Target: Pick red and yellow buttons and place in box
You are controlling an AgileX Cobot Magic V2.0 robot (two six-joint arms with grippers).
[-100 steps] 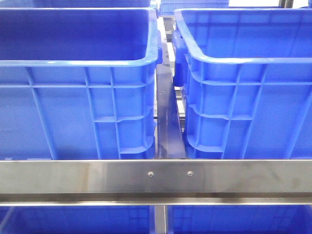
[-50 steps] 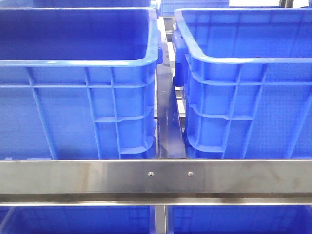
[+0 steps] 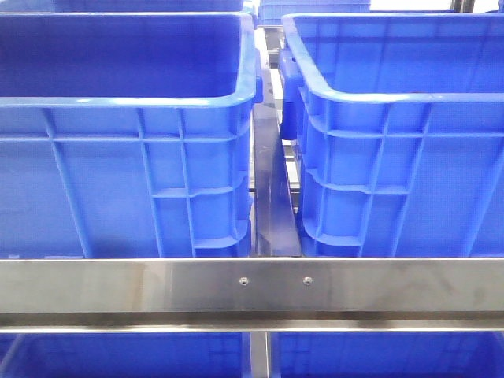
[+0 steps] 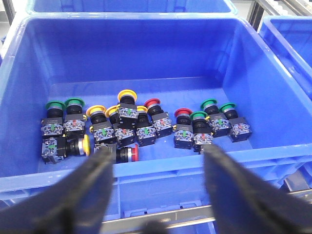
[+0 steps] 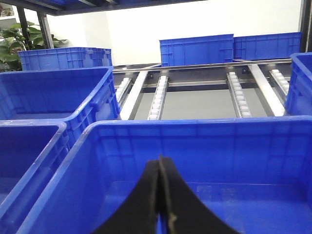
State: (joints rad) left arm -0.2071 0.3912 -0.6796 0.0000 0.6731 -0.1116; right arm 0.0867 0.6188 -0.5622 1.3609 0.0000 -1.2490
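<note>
Several push buttons lie in a row on the floor of a blue bin (image 4: 146,173) in the left wrist view. Red-capped ones (image 4: 152,103) (image 4: 182,113) stand among yellow-capped ones (image 4: 127,94) (image 4: 95,110), and one red button (image 4: 132,154) lies on its side by the near wall. My left gripper (image 4: 157,153) hangs open above that near wall, nothing between its fingers. My right gripper (image 5: 160,163) is shut and empty over a blue box (image 5: 195,129) whose visible floor is bare. Neither gripper shows in the front view.
Green-capped buttons (image 4: 74,102) (image 4: 209,103) sit at both ends of the row. The front view shows two tall blue bins (image 3: 118,101) (image 3: 378,98) side by side behind a steel rail (image 3: 252,287). More bins and roller tracks (image 5: 158,97) lie beyond the right gripper.
</note>
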